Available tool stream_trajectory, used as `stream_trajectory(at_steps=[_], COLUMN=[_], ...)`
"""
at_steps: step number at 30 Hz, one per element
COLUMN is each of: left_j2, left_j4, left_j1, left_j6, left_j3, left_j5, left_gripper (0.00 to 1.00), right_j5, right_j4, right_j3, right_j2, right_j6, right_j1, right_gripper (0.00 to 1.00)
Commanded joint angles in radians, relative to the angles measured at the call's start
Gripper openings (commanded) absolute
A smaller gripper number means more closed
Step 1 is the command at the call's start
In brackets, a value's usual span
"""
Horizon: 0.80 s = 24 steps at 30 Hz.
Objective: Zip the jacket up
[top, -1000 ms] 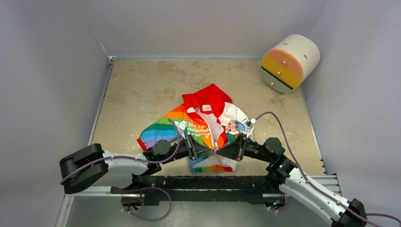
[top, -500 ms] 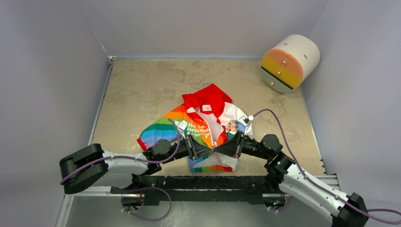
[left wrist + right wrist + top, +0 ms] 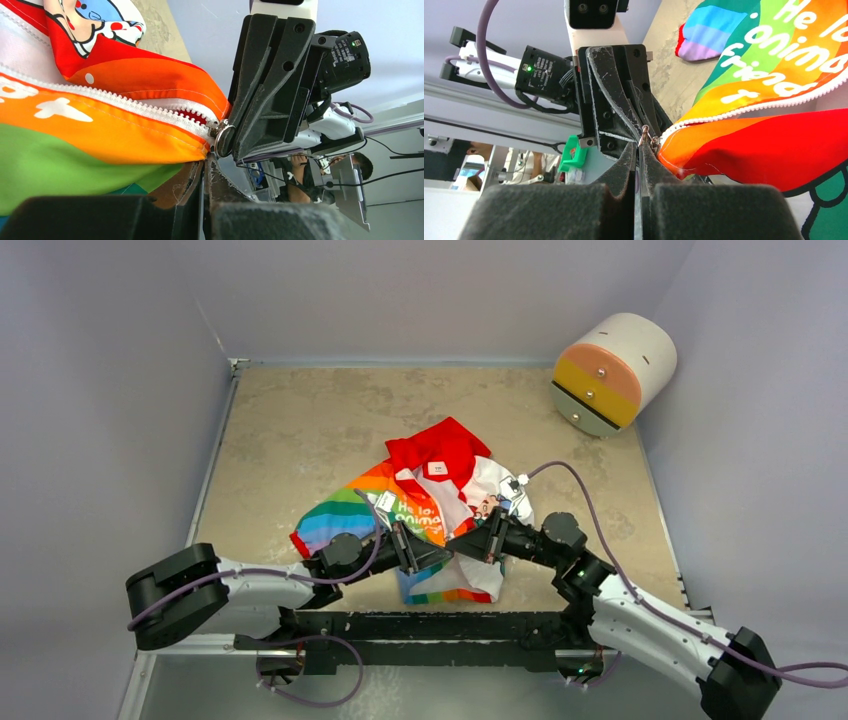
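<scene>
Well above the beige table [image 3: 300,420] both arms [image 3: 270,585] reach in, jaws pinched on the jacket [image 3: 440,455] and its zipper pull [image 3: 223,140].

One jacket [image 3: 430,505] lay mid-frame, carrying one zipper pull [image 3: 223,140]. Two grippers were there — the left gripper [image 3: 441,556] and the right gripper [image 3: 458,545]. One cylinder [image 3: 612,372] sat upper right; two cables [image 3: 560,463] trailed; one table [image 3: 300,430] lay beneath.

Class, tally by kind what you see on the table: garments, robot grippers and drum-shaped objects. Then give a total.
Garments: 1 (the jacket)
Grippers: 2 (left gripper, right gripper)
Drum-shaped objects: 1 (white drum, far right corner)
Total: 4
</scene>
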Motion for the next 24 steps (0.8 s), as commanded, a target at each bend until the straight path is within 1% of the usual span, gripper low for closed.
stream_trajectory(at_steps=[1, 7, 12, 17, 22, 23, 24], left_j2=[0.017, 0.016, -0.021, -0.055, -0.083, -0.093, -0.104], left_j4=[-0.051, -0.063, -0.109, -0.143, -0.143, -0.143, -0.143], left_j1=[-0.023, -0.033, -0.037, -0.038, -0.039, -0.039, -0.039], left_j6=[0.04, 0.042, 0.054, 0.061, 0.044, 0.038, 0.031], left_j3=[0.016, 0.011, 0.005, 0.005, 0.015, 0.016, 0.016], left_j5=[0.069, 0.071, 0.06, 0.051, 0.052, 0.048, 0.042], left_gripper=[0.0, 0.0, 0.0, 0.0, 0.0, 0.02, 0.06], right_j5=[0.13, 0.209, 0.253, 0.249, 0.235, 0.224, 0.214], right_j4=[0.162, 0.144, 0.137, 0.116, 0.142, 0.15, 0.155], right_j3=[0.097, 0.121, 0.117, 0.122, 0.097, 0.091, 0.085], right_j2=[0.009, 0.028, 0.009, 0.002, -0.018, -0.021, -0.022], right_j6=[-0.028, -0.035, -0.022, -0.031, -0.018, -0.015, -0.012], right_j1=[-0.004, -0.004, -0.004, -0.005, -0.005, -0.005, -0.005], right_gripper=[0.0, 0.0, 0.0, 0.0, 0.0, 0.0, 0.0])
